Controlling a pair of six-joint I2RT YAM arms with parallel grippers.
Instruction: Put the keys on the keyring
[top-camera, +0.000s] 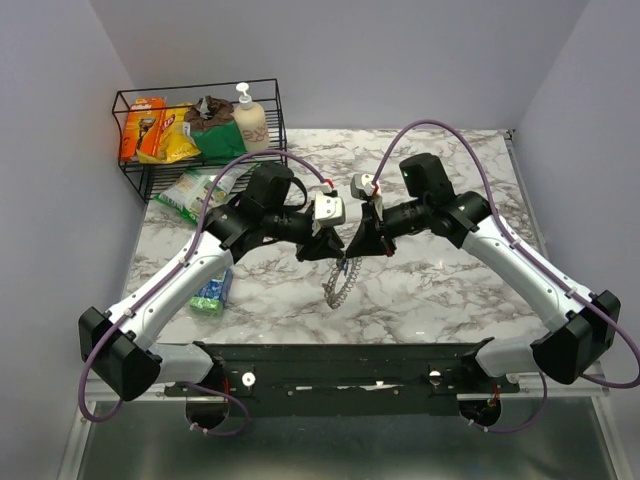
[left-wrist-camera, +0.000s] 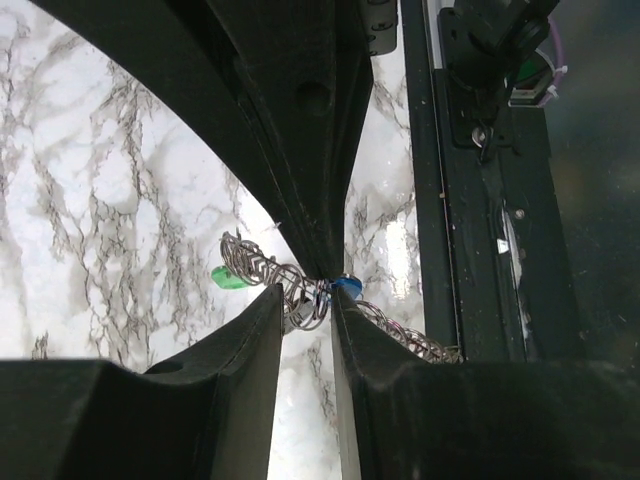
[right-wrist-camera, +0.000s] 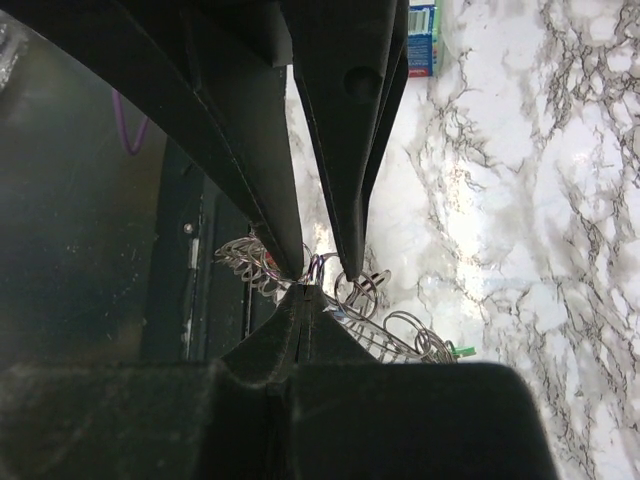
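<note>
The keyring (top-camera: 338, 282) is held up in the middle of the top view, over the marble table (top-camera: 450, 290). A green key (left-wrist-camera: 228, 278) and a blue key (left-wrist-camera: 347, 285) seem to be on it; other keys cannot be seen. The ring is pinched tight by the right gripper (right-wrist-camera: 300, 300). The left gripper (left-wrist-camera: 308, 300) is a little open, with ring wire in the gap.

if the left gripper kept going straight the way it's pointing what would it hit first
The keyring, sitting right at the left gripper's tips. Just behind it is the right gripper, which pinches the same keyring. Depth there is hard to judge.
</note>
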